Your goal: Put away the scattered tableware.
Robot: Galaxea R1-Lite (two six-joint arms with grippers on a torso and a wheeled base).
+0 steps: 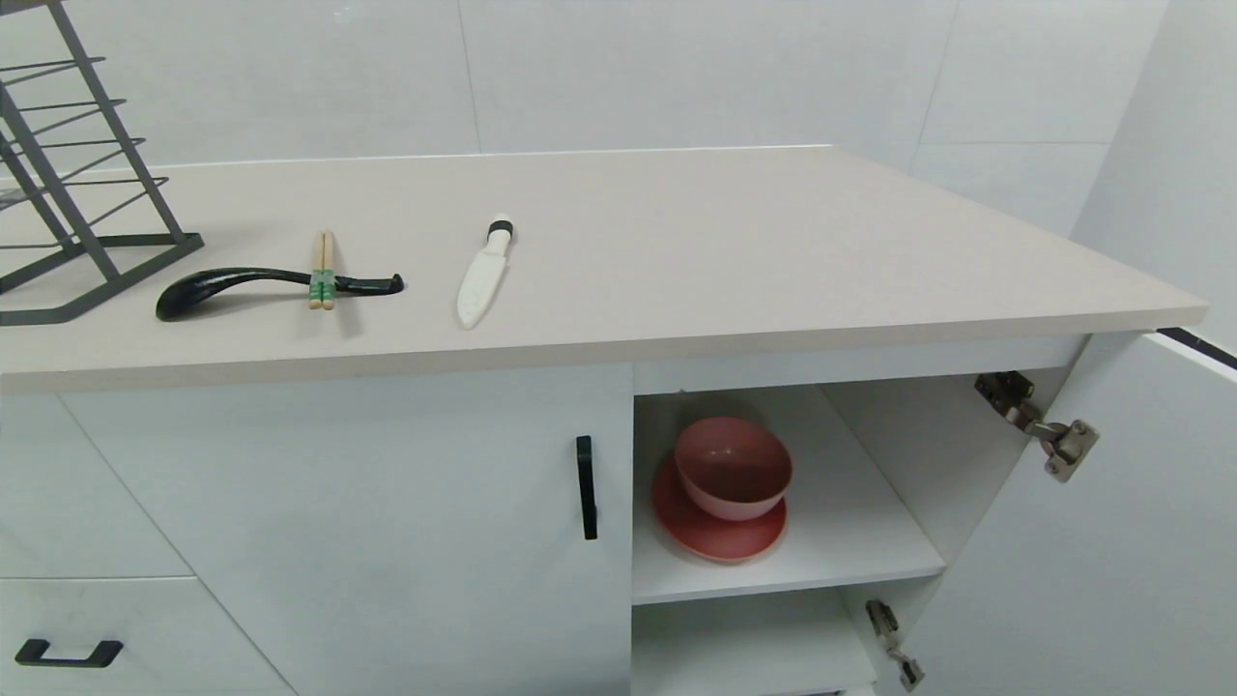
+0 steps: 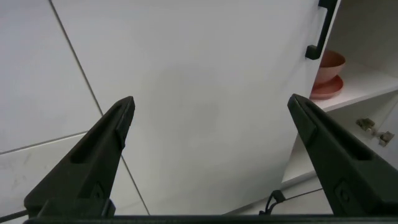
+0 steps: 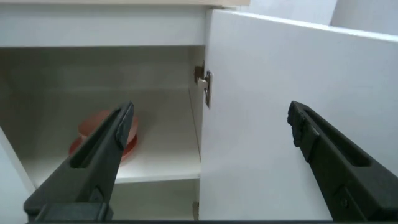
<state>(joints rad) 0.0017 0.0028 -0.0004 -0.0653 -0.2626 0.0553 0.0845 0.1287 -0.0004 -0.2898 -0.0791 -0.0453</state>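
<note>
- The left gripper (image 2: 211, 104) hangs before the closed cabinet door (image 1: 387, 522), its fingers spread wide with nothing between them.
- The right gripper (image 3: 211, 111) faces the open cabinet, its fingers likewise wide apart and empty.
- On the tabletop (image 1: 725, 242), a black ladle (image 1: 253, 276) lies near the front edge, with a pair of chopsticks (image 1: 322, 271) resting across its handle.
- A white knife (image 1: 483, 274) lies apart from them, to their right.
- A dark wire rack (image 1: 126, 255) stands at the tabletop's left end.
- Inside the cabinet, a pink bowl (image 1: 732, 469) sits on a red plate (image 1: 715, 536) on the upper shelf (image 1: 850, 541).
- The right-hand door (image 1: 1111, 561) stands swung open.
</note>
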